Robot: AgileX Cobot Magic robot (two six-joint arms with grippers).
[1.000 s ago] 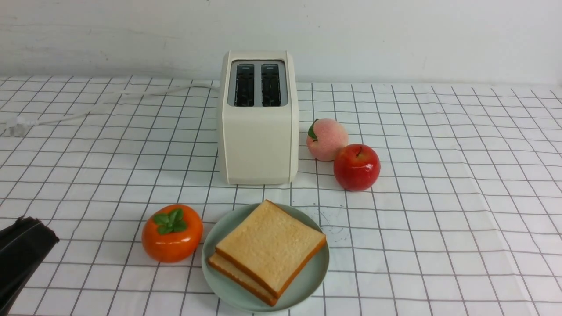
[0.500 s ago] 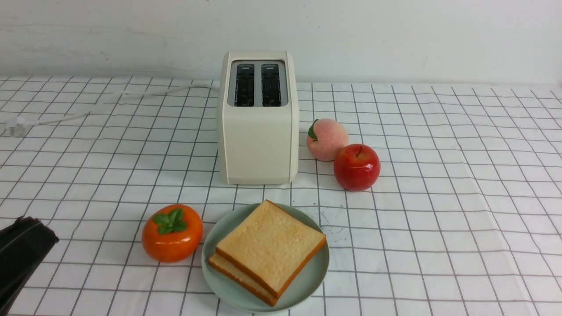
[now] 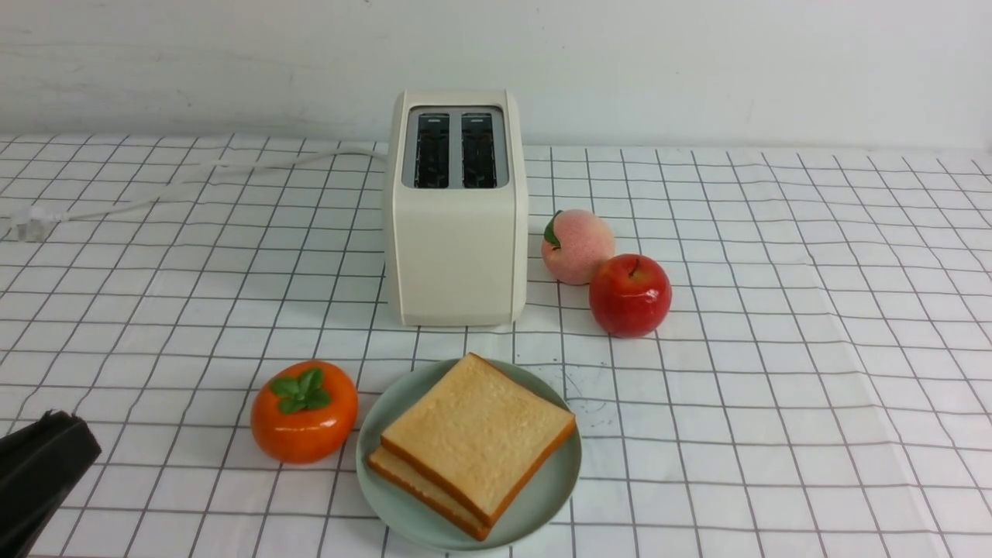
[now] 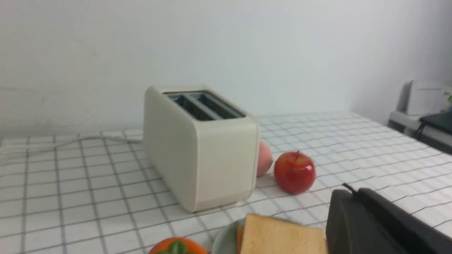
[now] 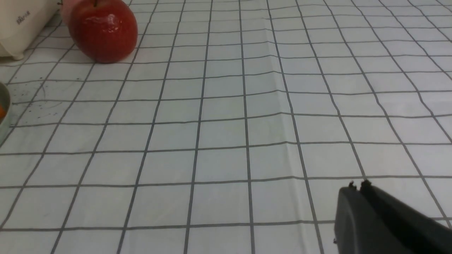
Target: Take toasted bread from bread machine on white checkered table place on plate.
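Front view runs from the left gripper (image 3: 54,434), jaws closed on nothing, well left of the plate (image 3: 542,496). A persimmon (image 3: 304,411) sits just left of the plate. Both slices of toasted bread (image 3: 477,434) lie stacked on the plate, the bread machine (image 3: 457,248) behind it. Peach (image 3: 577,246) and apple (image 3: 629,294) lie behind the plate, rightward. Farther right, the right gripper (image 5: 358,185) hangs closed and empty over the white checkered table (image 3: 814,387).

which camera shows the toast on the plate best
The front view: both slices of toasted bread lie stacked and whole on the plate. The left wrist view catches only a corner of the stack at its frame edge. The right wrist view shows just a sliver of the plate's rim.
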